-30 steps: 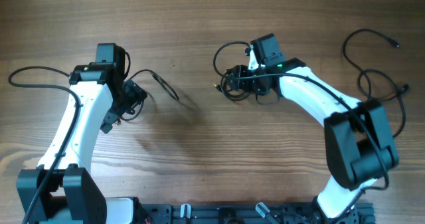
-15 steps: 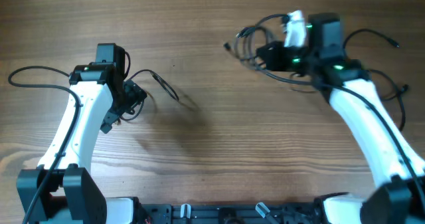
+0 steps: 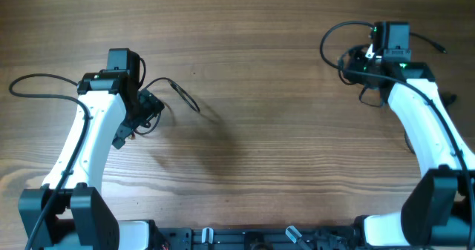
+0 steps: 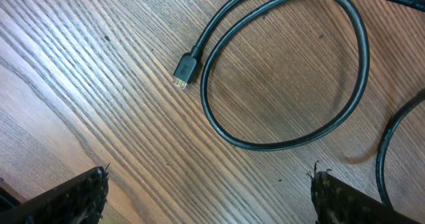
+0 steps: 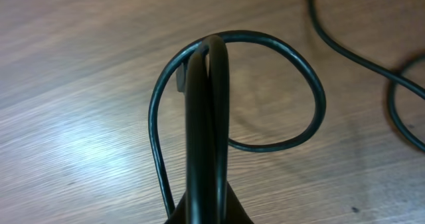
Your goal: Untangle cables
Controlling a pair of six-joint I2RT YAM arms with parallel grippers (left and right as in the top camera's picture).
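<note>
Near side: left end effector (image 4: 211,196) hangs open and empty over the table (image 4: 99,124). Below it lies a loose cable (image 4: 279,145) in one flat loop, one plug (image 4: 186,70) showing.

Farther, right side: right end effector (image 3: 358,61) looks clamped on the cable bunch (image 5: 207,104), with one loop dangling clear of the wood. Stray cords (image 5: 345,54) lie on the table just beyond.

Count: two arms, two end effectors, one loose cable at left, at least two stray strands at right. Cords in the bunch: can't tell.

Risks, as I judge them: pulling from a single grip could tighten the knot, and setting the dangling loop down on the stray cords could re-snarl them.
</note>
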